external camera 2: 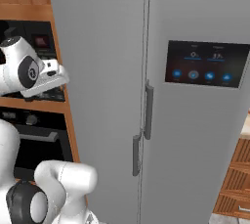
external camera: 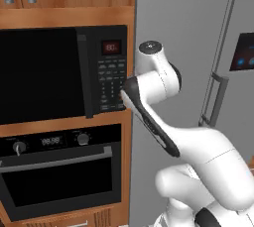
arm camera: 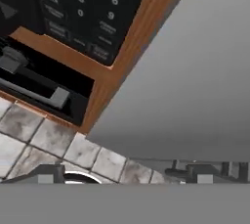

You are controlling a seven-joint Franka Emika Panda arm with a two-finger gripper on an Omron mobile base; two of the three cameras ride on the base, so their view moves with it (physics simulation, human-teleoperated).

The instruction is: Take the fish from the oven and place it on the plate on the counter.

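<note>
Black and shut tight: that is the oven (external camera: 59, 171) right now. Sits low in the wooden wall (external camera: 127, 141), just under the microwave (external camera: 49, 72). Has a long silver handle (external camera: 54, 159) running along the top edge of its door, with nothing touching it.

So, hardly any of the job done yet, by the look of it. Must guess that the fish is inside, behind that dark door. No telling which rack or which corner from here.

Over to the gripper (arm camera: 126, 175). Hangs in the air near the right edge of the wooden wall, close to the big grey fridge (external camera 2: 195, 145). Looks down past the microwave keys toward the oven handle and the tiled floor (arm camera: 49, 140). Shows two small tips spread wide apart at the bottom of the hand view. Holds nothing between them. Sits well apart from the handle, higher up and off to the side.

Lots left to do, then:
- reach the silver handle and take hold of it
- pull the oven door down and open
- reach in over the rack and find the little fish
- pinch it softly, since it is so small
- carry it over to the plate on the counter
- set it down in the middle of the plate and let go

Probably best to begin with the door, since nothing else can happen while it is shut.
</note>
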